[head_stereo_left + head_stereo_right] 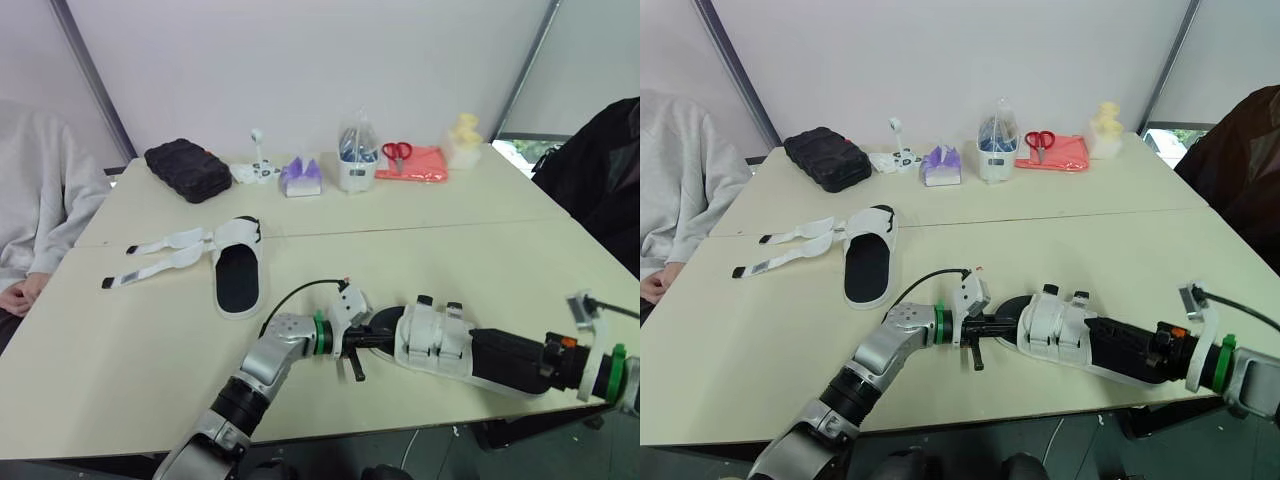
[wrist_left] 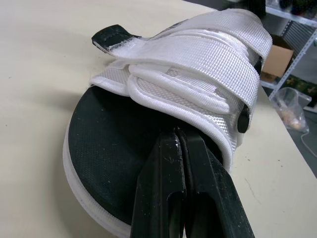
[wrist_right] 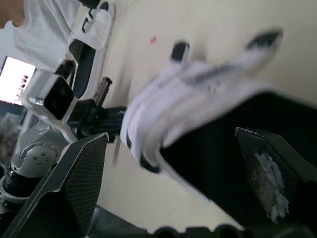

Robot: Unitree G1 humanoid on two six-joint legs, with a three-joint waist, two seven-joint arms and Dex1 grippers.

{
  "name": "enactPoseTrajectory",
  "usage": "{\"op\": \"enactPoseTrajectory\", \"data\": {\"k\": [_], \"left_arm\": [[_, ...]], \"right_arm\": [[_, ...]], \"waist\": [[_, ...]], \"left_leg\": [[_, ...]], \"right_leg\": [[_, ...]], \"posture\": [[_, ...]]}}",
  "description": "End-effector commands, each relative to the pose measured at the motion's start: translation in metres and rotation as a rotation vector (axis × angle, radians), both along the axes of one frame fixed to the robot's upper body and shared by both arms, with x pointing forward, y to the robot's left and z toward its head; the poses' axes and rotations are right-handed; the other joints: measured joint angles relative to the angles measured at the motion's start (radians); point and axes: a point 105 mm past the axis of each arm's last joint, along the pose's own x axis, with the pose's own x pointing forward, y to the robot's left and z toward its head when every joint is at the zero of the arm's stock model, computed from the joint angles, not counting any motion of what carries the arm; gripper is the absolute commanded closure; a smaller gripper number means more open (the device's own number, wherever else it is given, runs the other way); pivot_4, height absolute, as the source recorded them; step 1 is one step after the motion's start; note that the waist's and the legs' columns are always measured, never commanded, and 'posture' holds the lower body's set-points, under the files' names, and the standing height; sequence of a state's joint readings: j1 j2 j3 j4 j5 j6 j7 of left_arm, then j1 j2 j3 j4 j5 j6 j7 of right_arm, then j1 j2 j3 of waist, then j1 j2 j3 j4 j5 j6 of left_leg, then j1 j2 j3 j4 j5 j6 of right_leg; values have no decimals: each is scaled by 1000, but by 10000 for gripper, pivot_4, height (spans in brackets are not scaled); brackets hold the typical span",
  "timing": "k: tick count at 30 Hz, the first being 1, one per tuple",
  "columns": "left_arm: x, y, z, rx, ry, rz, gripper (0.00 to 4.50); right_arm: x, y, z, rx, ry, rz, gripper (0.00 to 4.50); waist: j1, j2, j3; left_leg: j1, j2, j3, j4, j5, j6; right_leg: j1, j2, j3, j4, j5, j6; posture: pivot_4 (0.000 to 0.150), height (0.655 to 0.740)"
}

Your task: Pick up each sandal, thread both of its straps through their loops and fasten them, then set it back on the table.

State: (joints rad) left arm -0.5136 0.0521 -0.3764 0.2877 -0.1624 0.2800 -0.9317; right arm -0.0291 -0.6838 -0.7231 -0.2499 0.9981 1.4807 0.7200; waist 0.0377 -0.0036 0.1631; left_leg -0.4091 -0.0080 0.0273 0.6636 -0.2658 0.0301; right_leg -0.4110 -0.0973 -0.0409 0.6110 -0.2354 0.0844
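Observation:
One sandal [image 1: 238, 270], with a black insole and a white upper, lies flat at the left of the table, its two straps [image 1: 160, 252] spread out undone to the left. The second sandal [image 1: 440, 345] lies near the front edge with both white straps [image 2: 198, 59] wrapped over its upper. My left gripper [image 2: 178, 136] is shut, its tips on the black insole at the toe opening, right against the edge of the upper. Above that sandal's heel my right gripper [image 3: 171, 136] is moving open, fingers [image 3: 74, 173] wide apart.
Along the far edge stand a black case [image 1: 187, 168], a purple packet [image 1: 300, 177], a white tub [image 1: 357, 160], red scissors [image 1: 397, 151] on a red cloth, and a pale yellow object [image 1: 463, 140]. A person in grey [image 1: 30, 200] sits left, another in dark clothing [image 1: 600, 170] right.

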Motion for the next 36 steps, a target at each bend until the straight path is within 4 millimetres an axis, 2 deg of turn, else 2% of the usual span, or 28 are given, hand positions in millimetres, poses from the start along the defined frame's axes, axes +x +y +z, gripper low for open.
{"op": "enactPoseTrajectory", "data": {"k": [1, 7, 12, 17, 20, 21, 27, 28, 30, 31, 33, 36], "left_arm": [[-3, -4, 9, -27, -20, -7, 45000], [3, 21, 25, -52, -60, 89, 45000], [-3, 46, 37, -87, -48, 170, 45000], [-8, 59, 41, -82, -44, 210, 45000], [-7, 65, 39, -67, -43, 238, 45000], [-6, 67, 38, -65, -45, 250, 45000], [-4, 70, 40, -67, -53, 267, 45000], [-4, 71, 41, -68, -55, 273, 45000], [-4, 74, 42, -68, -56, 280, 45000], [-3, 76, 43, -71, -55, 289, 45000], [-2, 79, 44, -81, -47, 313, 45000], [4, 82, 44, -86, -57, 348, 45000]], "right_arm": [[4, 8, 2, 21, -15, 27, 561], [18, 16, 1, 98, -17, 37, 561], [26, 27, 4, 127, -29, 81, 561], [34, 34, 1, 138, -18, 102, 561], [36, 39, -6, 145, 14, 119, 8149], [39, 39, -6, 154, 13, 107, 12329], [46, 42, 2, 202, -29, 80, 42866], [49, 43, 8, 221, -65, 57, 44387], [53, 43, 14, 245, -105, 23, 44387], [61, 39, 25, 257, -178, -41, 44387], [84, 20, 48, 248, -326, -247, 44387], [114, -15, 68, 199, -440, -579, 44387]], "waist": [[0, 0, 0], [-3, 0, 0], [-1, 0, 0], [1, 0, 0], [0, 0, 0], [0, 0, 0], [0, 1, 0], [0, 0, 0], [0, 1, 0], [-1, 1, 1], [-5, 4, 2], [-8, 6, 3]], "left_leg": [[0, 0, 0, 0, 0, 0], [0, 0, 0, 0, 0, 0], [0, 1, 0, 0, 0, 0], [0, 0, 0, 0, 0, 0], [0, 0, 0, 0, 0, 0], [0, 0, 0, 0, 0, 0], [0, 1, 0, 0, 0, 0], [0, 1, 0, 0, 0, 0], [0, 1, 0, 0, 0, 0], [0, 1, 0, 0, 0, 0], [-1, 1, 0, 0, 0, 0], [-1, 0, 2, 0, 0, 0]], "right_leg": [[0, 0, 0, 0, 0, 0], [0, 1, 0, 0, 0, 0], [0, 0, 0, 1, 0, 0], [0, 0, 0, 0, 0, 0], [0, 0, 1, 0, 0, 0], [0, 0, 1, 0, 0, 0], [0, 0, 1, 0, 0, 0], [0, 0, 1, 0, 0, 0], [-1, 0, 1, 0, 0, 0], [-1, -1, 1, 0, 0, 0], [-2, -1, 1, 0, 0, 0], [-3, -1, 3, 1, 0, 0]], "posture": [[1500, 7400], [1500, 7400], [1500, 7400], [1500, 7400], [1500, 7400], [1500, 7400], [1500, 7400], [1500, 7400], [1500, 7400], [1500, 7400], [1500, 7400], [1500, 7400]]}}
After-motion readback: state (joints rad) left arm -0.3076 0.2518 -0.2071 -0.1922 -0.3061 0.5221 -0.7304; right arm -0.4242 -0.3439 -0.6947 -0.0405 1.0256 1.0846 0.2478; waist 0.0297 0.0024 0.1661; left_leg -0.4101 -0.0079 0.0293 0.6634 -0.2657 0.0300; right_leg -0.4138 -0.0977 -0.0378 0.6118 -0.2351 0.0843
